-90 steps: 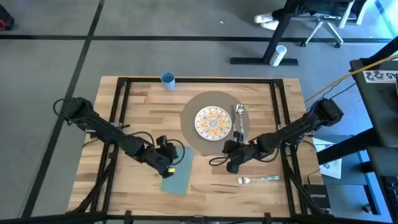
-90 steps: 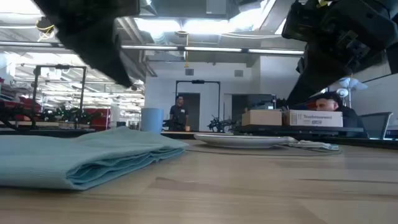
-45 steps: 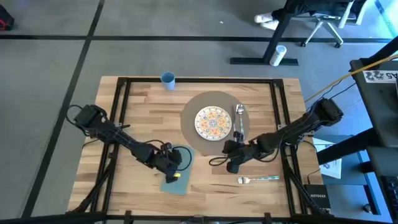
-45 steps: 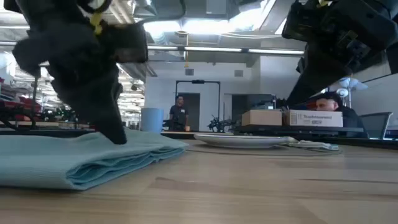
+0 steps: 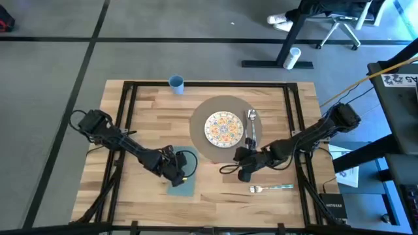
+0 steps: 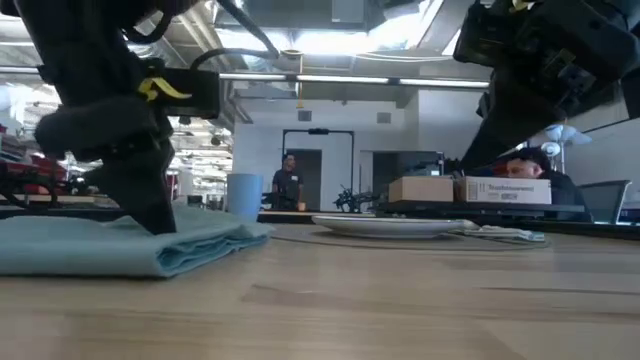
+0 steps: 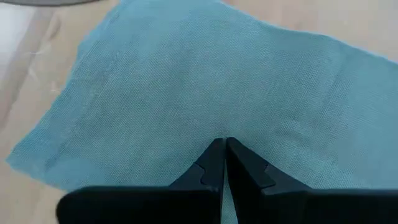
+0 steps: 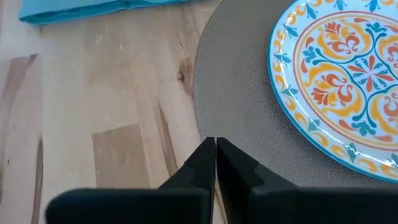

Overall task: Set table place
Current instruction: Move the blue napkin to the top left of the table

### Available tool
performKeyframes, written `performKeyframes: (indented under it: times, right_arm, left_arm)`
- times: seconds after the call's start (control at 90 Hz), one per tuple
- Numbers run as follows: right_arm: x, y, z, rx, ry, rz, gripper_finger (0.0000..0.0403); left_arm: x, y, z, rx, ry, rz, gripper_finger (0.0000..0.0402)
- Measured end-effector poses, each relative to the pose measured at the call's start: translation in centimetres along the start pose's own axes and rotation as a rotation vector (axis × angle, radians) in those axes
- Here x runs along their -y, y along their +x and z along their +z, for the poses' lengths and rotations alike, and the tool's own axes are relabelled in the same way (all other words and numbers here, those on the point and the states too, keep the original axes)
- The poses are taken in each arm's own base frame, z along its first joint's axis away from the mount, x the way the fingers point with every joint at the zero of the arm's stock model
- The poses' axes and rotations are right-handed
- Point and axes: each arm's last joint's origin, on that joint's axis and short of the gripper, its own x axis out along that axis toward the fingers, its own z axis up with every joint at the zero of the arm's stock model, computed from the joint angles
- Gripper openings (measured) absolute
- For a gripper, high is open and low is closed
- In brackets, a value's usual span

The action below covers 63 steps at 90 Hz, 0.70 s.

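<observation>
A folded teal napkin (image 5: 185, 188) (image 7: 186, 74) lies flat on the wooden table (image 5: 144, 124), left of and nearer than the round grey-brown placemat (image 5: 201, 142). My left gripper (image 5: 172, 173) (image 7: 224, 142) stands on it, shut. The placemat bears a patterned plate (image 5: 225, 128) and a spoon (image 5: 251, 116). My right gripper (image 5: 242, 173) (image 8: 215, 142) hangs shut above the placemat's near edge (image 8: 236, 143), touching nothing. My left gripper comes at the napkin from above, pointing down, its shut fingertips (image 7: 214, 155) meeting the cloth's upper face (image 7: 224, 127) away from the edges. A faint crease runs off from the tips. How many layers they hold, I cannot tell. The napkin stays lying on the table (image 6: 120, 250).
A fork (image 5: 271, 188) lies on the table near the front right. A blue cup (image 5: 176, 82) stands at the far edge. A black frame (image 5: 127, 98) borders the tabletop. A person (image 6: 288, 182) stands in the room far behind.
My left gripper has gone toward the table's right over the napkin, come down onto it, then drawn back toward the left edge. The napkin has slid along the table with it, and its right end lies farther left than before.
</observation>
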Motion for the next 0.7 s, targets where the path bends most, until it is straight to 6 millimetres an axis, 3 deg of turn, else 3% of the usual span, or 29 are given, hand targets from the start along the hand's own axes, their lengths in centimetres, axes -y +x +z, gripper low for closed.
performKeyframes:
  times: [0.5,0.7]
  right_arm:
    - [0.0,0.0,0.0,-0.006,0.015,0.007,0.0000]
    - [0.0,0.0,-0.1,-0.013,0.017,0.004,0.0000]
  left_arm:
    - [-3.2,1.1,1.0,-0.033,-0.026,0.189,0.0000]
    - [-4.2,0.4,1.4,-0.023,-0.022,0.236,0.0000]
